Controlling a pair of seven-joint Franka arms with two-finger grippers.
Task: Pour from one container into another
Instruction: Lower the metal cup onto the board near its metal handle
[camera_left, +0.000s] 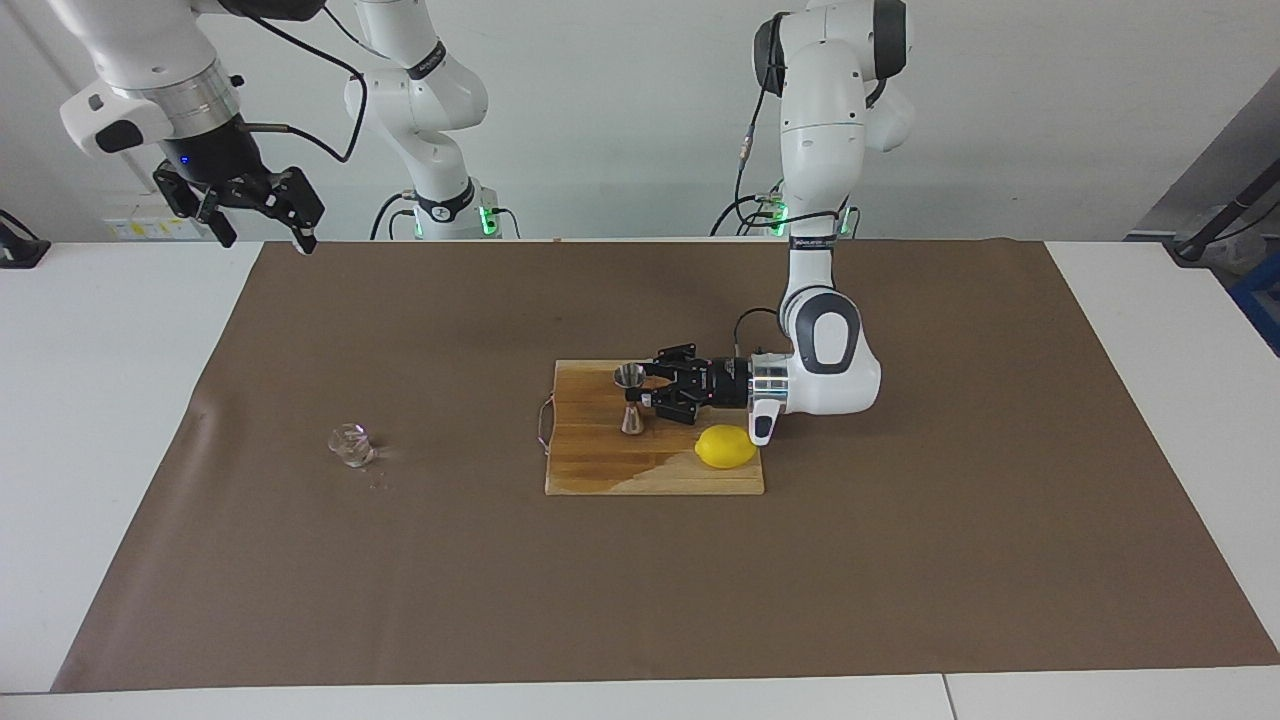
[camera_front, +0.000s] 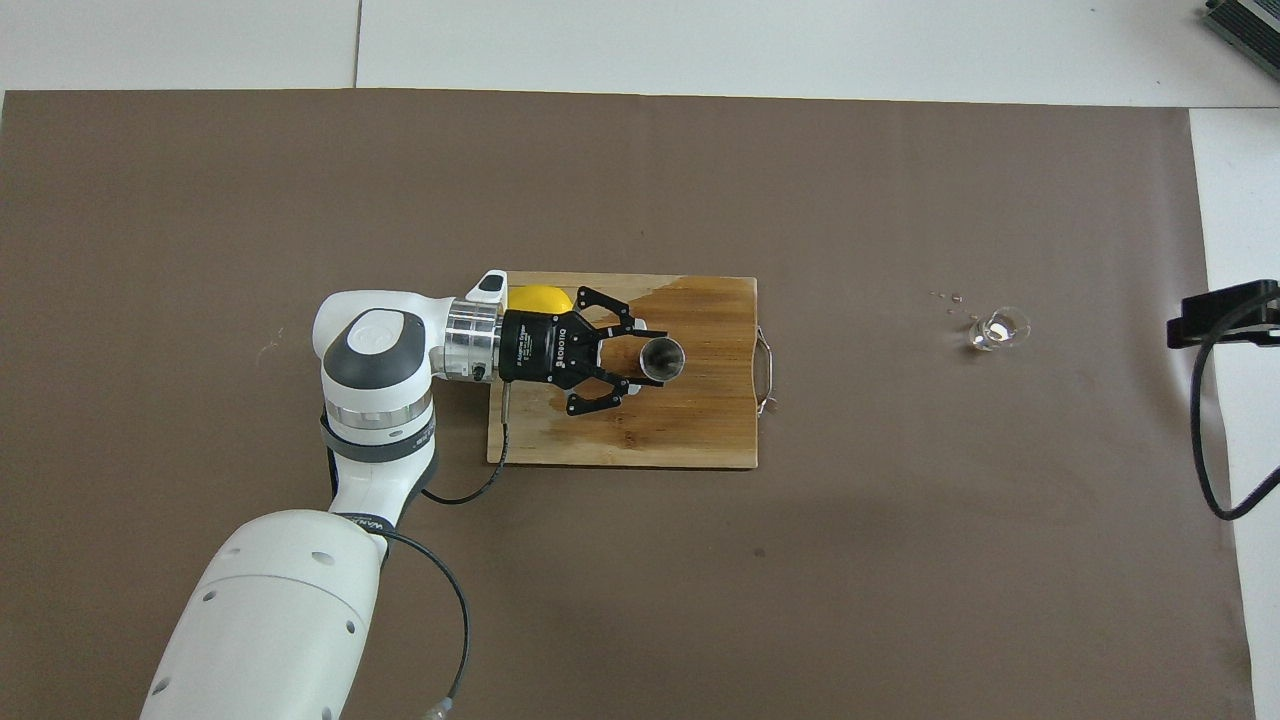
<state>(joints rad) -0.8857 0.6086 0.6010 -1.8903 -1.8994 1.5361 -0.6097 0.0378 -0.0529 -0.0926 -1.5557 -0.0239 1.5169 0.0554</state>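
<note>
A white wall (camera_left: 620, 120) closes the room at the robots' end. The white table (camera_left: 110, 400) is made of panels with a seam showing along its edge farthest from the robots, and nearly all of it lies under a large brown paper sheet (camera_left: 900, 560), flat apart from a small crease at its edge toward the right arm's end.

The wooden cutting board (camera_left: 600, 475) sits near the middle of the sheet and serves as the landmark. One corner of it, the one farthest from the robots and toward the right arm's end, looks darker and glossy. A thin wire handle sticks out from the board's edge toward the right arm's end.

The left arm waits low over the board's edge toward its own end of the table, forearm level. The left gripper (camera_left: 640, 388) reaches sideways over the board, its jaws closed on the steel jigger (camera_left: 631, 400), which stands upright on the board near its middle. A yellow lemon (camera_left: 726, 446) lies on the board, farther from the robots than the gripper.

The right gripper (camera_left: 265, 212) hangs high in the air, well away from the board, over the right arm's end of the table, jaws spread wide and holding nothing.

The glass cup (camera_left: 350, 444) stands on the sheet, well apart from the board toward the right arm's end, with a few tiny droplets (camera_left: 378, 485) just beside it.
</note>
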